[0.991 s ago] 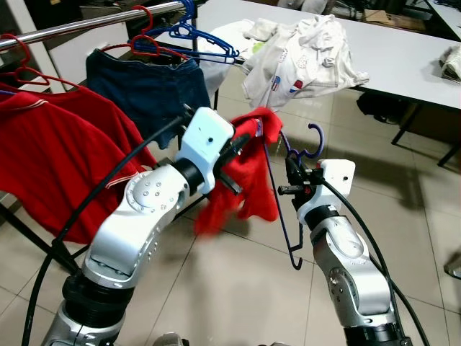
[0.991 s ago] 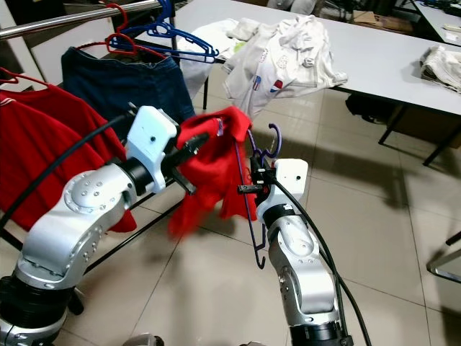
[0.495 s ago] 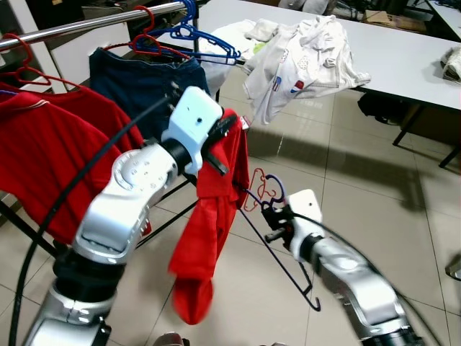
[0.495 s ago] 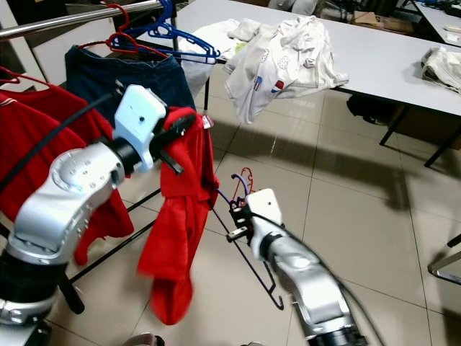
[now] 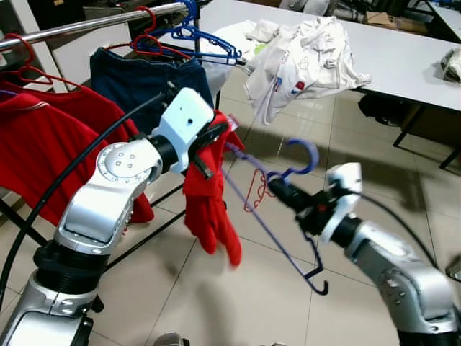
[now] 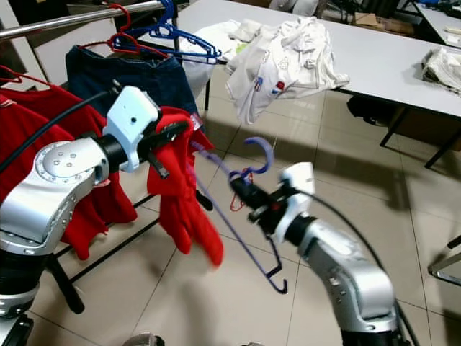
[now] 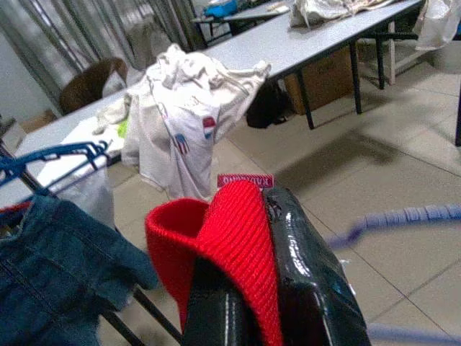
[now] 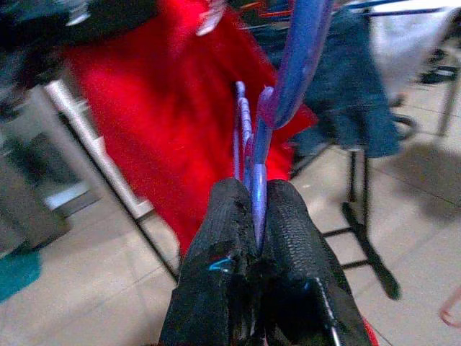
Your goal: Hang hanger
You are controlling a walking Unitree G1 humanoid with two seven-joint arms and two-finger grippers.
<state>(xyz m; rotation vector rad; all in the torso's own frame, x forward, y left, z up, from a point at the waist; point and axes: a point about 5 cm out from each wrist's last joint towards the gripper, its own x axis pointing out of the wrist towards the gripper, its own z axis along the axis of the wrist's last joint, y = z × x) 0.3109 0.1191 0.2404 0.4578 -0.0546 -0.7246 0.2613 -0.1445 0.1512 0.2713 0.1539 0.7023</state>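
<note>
Right wrist view showed the right gripper [image 8: 253, 216] with its fingers pressed together on the neck of the purple hanger [image 8: 292, 65], just below the hook. Left wrist view showed the left gripper [image 7: 248, 288] pinching a fold of the red garment [image 7: 230, 238]. From the head camera, the hanger [image 5: 270, 209] ran between the two arms: its hook [image 5: 302, 155] rose just above the right gripper [image 5: 277, 189], and its long axis slanted from the left gripper [image 5: 209, 140] down toward the floor in front of the right arm. The garment [image 5: 209, 209] hung bunched from the left gripper. Farther off, up and to the robot's left, ran the clothes rail [image 5: 86, 23], carrying red and blue hangers. The rail lay well apart from the hook, nearer the left arm, so the hook probably needed lifting up and leftward.
</note>
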